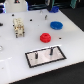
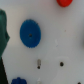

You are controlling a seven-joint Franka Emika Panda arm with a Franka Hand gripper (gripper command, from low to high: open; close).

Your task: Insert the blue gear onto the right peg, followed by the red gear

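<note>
The glossy white table [image 1: 15,57] had a flat bright-blue plastic gear [image 1: 56,25], a smaller round red plastic gear [image 1: 45,37] beside it, and a black-rimmed grey rectangular plate [image 1: 46,55] lying nearby.

Showing bright blue: the blue gear [image 1: 56,25] [image 2: 30,33] at upper right of the exterior view. Showing bright red: the red gear [image 1: 46,37] [image 2: 63,2]. Lying grey with a black rim: the plate [image 1: 46,56]. Standing dark: the right peg [image 1: 51,51]. Spreading white: the table [image 1: 20,55]. Showing pale cream: the connector block.
</note>
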